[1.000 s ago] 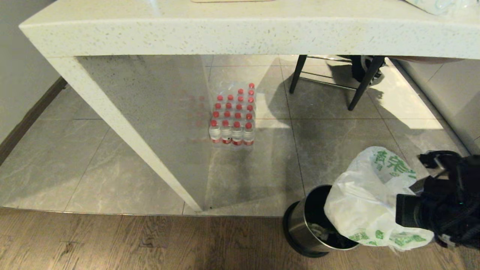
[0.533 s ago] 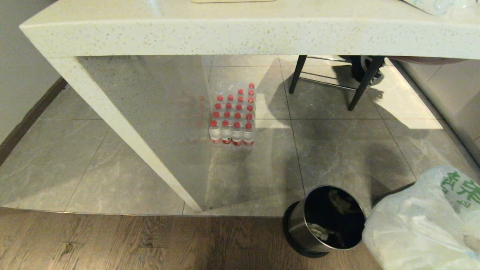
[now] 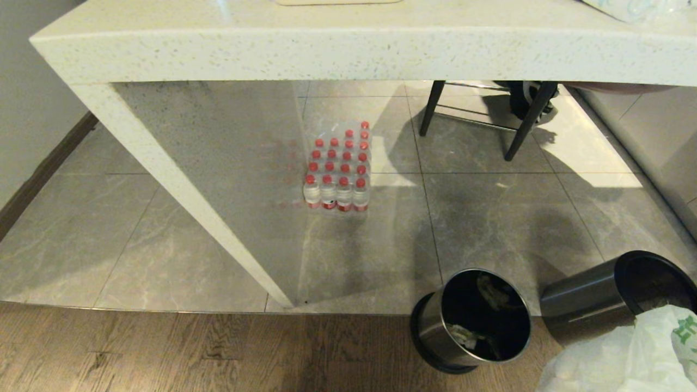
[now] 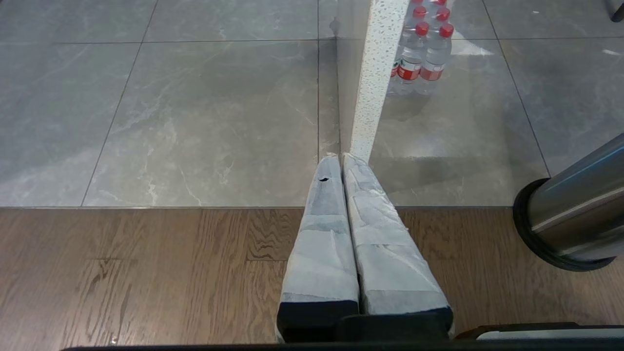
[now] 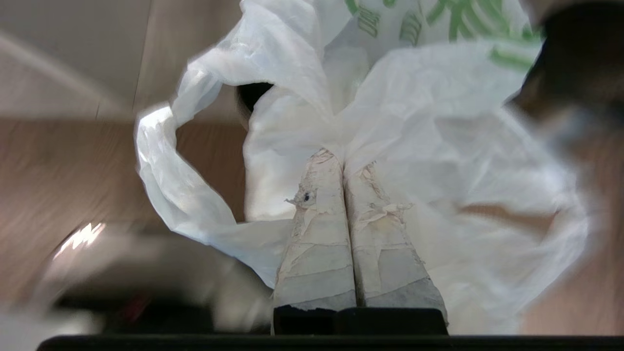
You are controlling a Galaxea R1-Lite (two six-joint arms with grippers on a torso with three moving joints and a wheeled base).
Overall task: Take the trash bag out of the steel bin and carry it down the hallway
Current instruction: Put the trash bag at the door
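Observation:
The steel bin (image 3: 471, 321) stands open on the wooden floor beside the tile edge, with a few scraps inside; its side also shows in the left wrist view (image 4: 575, 214). The trash bag (image 3: 626, 359), white with green print, hangs at the bottom right corner of the head view, clear of the bin. In the right wrist view my right gripper (image 5: 343, 158) is shut on a bunched fold of the trash bag (image 5: 438, 146). My left gripper (image 4: 341, 157) is shut and empty, parked low over the wood-to-tile edge. The hallway is out of view.
A second steel bin (image 3: 610, 296) stands just right of the first. A white stone table (image 3: 348, 43) spans the view, its slanted leg (image 3: 179, 185) reaching the floor. A pack of red-capped water bottles (image 3: 337, 169) and black chair legs (image 3: 523, 125) stand on the grey tiles.
The right arm has pulled the trash bag off the bin and down to the right, mostly out of the head view. The arm has left that view, uncovering the second bin.

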